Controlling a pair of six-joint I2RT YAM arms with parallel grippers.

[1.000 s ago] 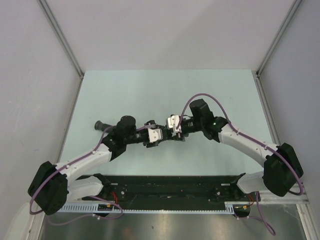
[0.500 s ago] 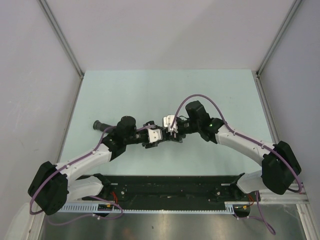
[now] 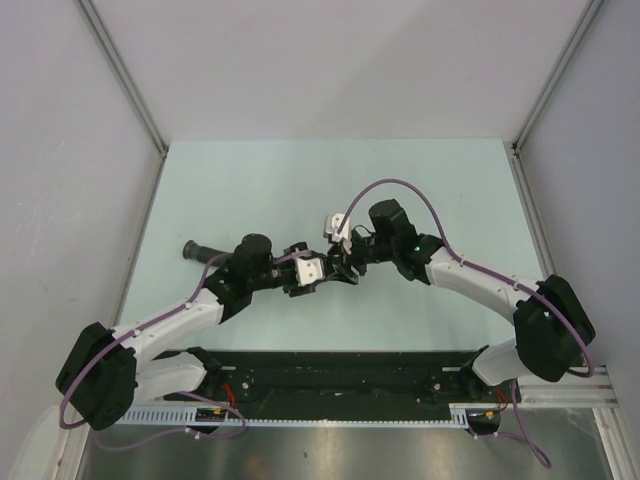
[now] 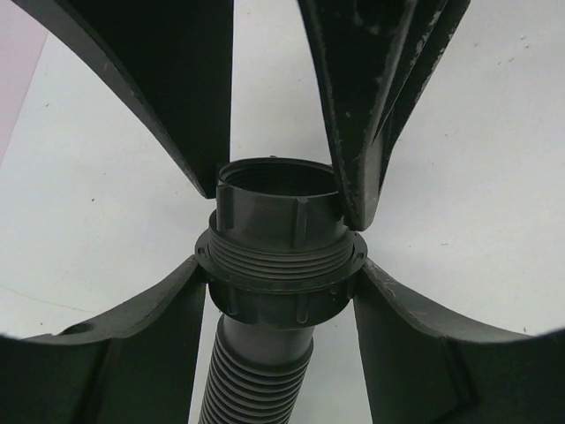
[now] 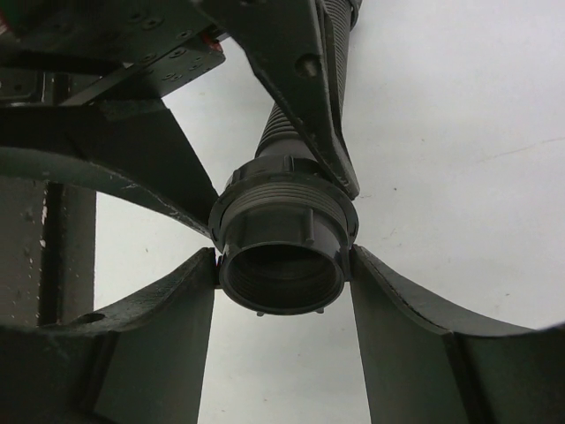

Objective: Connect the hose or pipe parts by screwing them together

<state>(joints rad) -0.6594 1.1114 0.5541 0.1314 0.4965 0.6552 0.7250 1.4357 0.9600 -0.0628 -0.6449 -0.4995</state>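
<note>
The black ribbed tube [image 4: 256, 380] ends in a wider collar [image 4: 282, 305] with a threaded neck above it. My left gripper [image 4: 281, 269] is shut on that collar. The ring nut [image 4: 278, 203] sits on the threaded neck. My right gripper [image 5: 282, 258] is shut on the ring nut [image 5: 282, 231] from the opposite side, and the tube [image 5: 287, 137] runs away behind it. In the top view the left gripper [image 3: 325, 272] and right gripper [image 3: 345, 262] meet nose to nose at mid-table. The tube's far end [image 3: 190, 248] sticks out beside the left arm.
The pale green table [image 3: 250, 190] is walled on three sides by white panels. A black base rail [image 3: 330, 370] runs along the near edge. A purple cable [image 3: 400, 185] loops above the right wrist.
The right wrist has turned and shifted a little left, its white block swinging up and back. The tube's far end has slid slightly left. Both grips have held.
</note>
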